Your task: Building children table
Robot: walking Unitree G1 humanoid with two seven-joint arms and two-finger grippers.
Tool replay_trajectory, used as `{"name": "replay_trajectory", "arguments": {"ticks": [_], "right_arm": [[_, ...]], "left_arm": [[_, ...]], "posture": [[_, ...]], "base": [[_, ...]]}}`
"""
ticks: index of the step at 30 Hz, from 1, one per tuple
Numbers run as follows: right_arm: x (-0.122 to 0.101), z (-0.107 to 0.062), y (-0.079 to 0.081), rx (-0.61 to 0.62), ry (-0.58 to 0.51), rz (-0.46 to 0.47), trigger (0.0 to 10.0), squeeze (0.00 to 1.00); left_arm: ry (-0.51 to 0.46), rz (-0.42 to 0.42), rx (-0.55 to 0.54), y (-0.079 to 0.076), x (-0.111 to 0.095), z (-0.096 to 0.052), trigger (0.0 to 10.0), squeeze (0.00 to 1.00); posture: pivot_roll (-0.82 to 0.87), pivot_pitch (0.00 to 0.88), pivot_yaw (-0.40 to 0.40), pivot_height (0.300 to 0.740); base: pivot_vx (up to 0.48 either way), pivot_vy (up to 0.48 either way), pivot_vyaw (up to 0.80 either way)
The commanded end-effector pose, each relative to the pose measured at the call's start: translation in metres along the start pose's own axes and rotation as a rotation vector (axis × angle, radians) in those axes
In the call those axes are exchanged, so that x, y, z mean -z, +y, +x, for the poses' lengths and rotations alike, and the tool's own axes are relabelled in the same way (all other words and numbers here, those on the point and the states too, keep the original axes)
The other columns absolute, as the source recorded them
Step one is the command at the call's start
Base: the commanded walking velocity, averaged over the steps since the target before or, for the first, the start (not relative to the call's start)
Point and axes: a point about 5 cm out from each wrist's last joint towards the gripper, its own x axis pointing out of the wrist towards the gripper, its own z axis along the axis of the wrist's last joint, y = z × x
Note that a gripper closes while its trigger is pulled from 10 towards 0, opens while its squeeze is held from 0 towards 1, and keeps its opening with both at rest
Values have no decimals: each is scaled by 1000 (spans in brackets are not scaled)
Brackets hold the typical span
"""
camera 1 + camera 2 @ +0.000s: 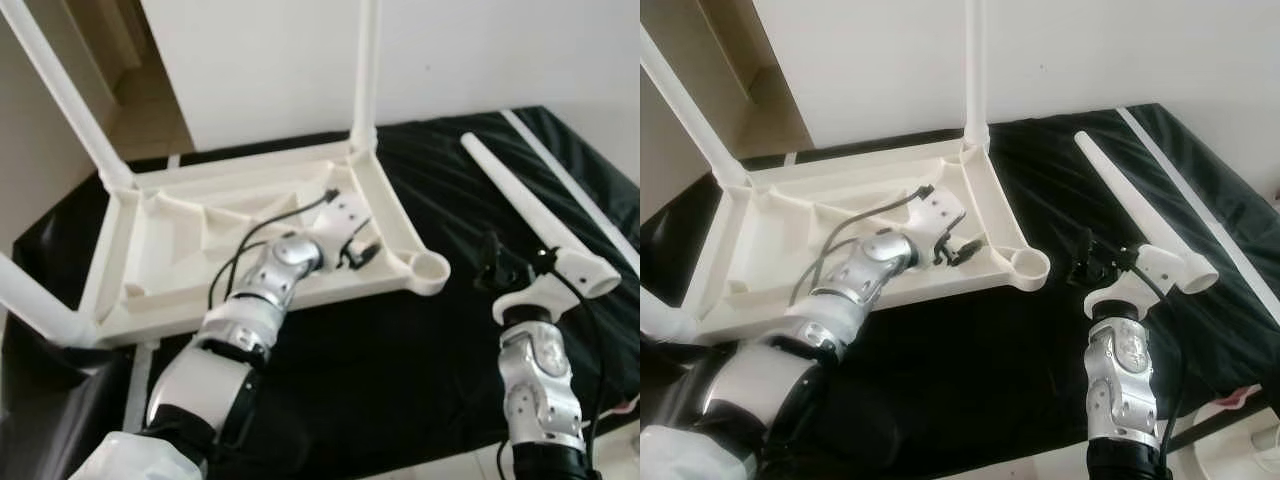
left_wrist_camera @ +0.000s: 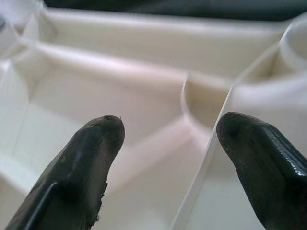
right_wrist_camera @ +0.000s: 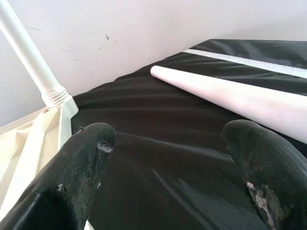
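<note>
A white plastic children's table (image 1: 385,195) lies upside down on a black cloth. Legs stand up from its far right corner (image 1: 366,70), far left corner (image 1: 65,95) and near left corner (image 1: 30,295). The near right corner socket (image 1: 432,268) holds nothing. A loose white leg (image 1: 515,195) lies on the cloth to the right, thick end nearest me. My left gripper (image 1: 362,255) is open over the table's ribbed underside, straddling a rib beside that socket (image 2: 168,143). My right gripper (image 1: 515,265) is open just left of the loose leg's thick end, holding nothing (image 3: 168,158).
The black cloth (image 1: 420,380) covers the whole work surface and carries a white stripe (image 1: 570,180) along its right side. A white wall (image 1: 480,50) rises close behind the table. A doorway (image 1: 140,90) opens at the far left.
</note>
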Motion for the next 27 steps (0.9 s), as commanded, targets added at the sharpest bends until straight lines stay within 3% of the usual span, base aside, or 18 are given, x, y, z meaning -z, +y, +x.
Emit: {"name": "replay_trajectory", "arguments": {"ticks": [1,4,8,10,14,18,23,26,27], "right_arm": [[-1,1,1,3,5,-5,10000,0],[-2,2,0,3,2,-10,10000,0],[-5,4,-3,6,-3,-17,10000,0],[-6,4,-6,10,-4,-23,10000,0],[-6,5,-8,12,-4,-27,10000,0],[-8,8,-10,15,-9,-34,10000,0],[-9,10,-11,15,-12,-37,10000,0],[-11,15,-12,10,-14,-46,10000,0],[-11,15,-12,10,-14,-46,10000,0]], "left_arm": [[42,13,-342,13,13,-4,10000,0],[68,56,-287,7,22,-5,10000,0],[45,38,-206,2,27,-7,10000,0],[-10,55,-45,-12,28,-9,10000,0],[-36,80,74,-25,30,-10,10000,0],[-91,132,289,-54,35,-18,10000,0],[-110,149,354,-65,38,-23,10000,0],[-113,175,512,-86,49,-38,10000,0],[-113,175,512,-86,49,-38,10000,0]], "posture": [[-137,51,61,740],[-141,51,62,740],[-141,52,62,740],[-134,54,62,740],[-131,56,61,740],[-116,55,60,740],[-112,54,57,740],[-104,44,45,740],[-104,44,45,740]], "base": [[0,0,0],[0,0,0],[0,0,0],[0,0,0],[0,0,0],[0,0,0],[0,0,0],[0,0,0],[0,0,0]]}}
